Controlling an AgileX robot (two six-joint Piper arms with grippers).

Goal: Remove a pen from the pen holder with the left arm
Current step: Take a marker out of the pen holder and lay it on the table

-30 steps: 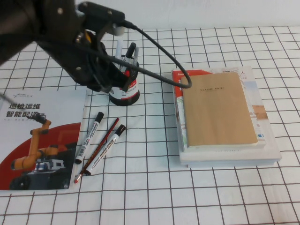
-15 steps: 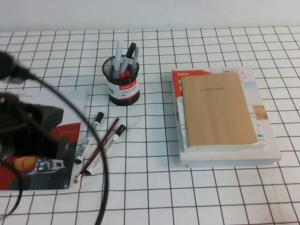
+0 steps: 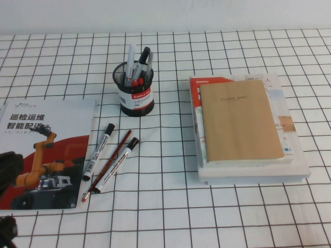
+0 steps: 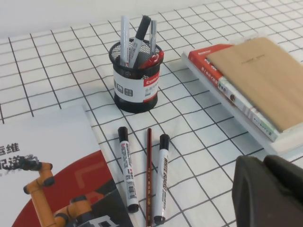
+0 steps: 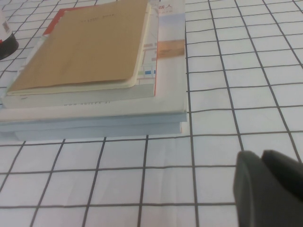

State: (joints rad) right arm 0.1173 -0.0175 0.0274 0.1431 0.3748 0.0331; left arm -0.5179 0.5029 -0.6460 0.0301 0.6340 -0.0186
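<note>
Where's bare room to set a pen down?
Free: cloth between pen holder and books; near strip before the books, where the right hand hangs. Crowded: loose pens beside the brochure. Left hand hangs at the near left edge.

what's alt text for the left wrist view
A pen holder holding pens stands on a gridded table; two markers and a red pencil lie near it, between a poster and stacked books. The shut, empty left end effector hangs in the foreground; the right end effector, by the books, is outside this view.
</note>
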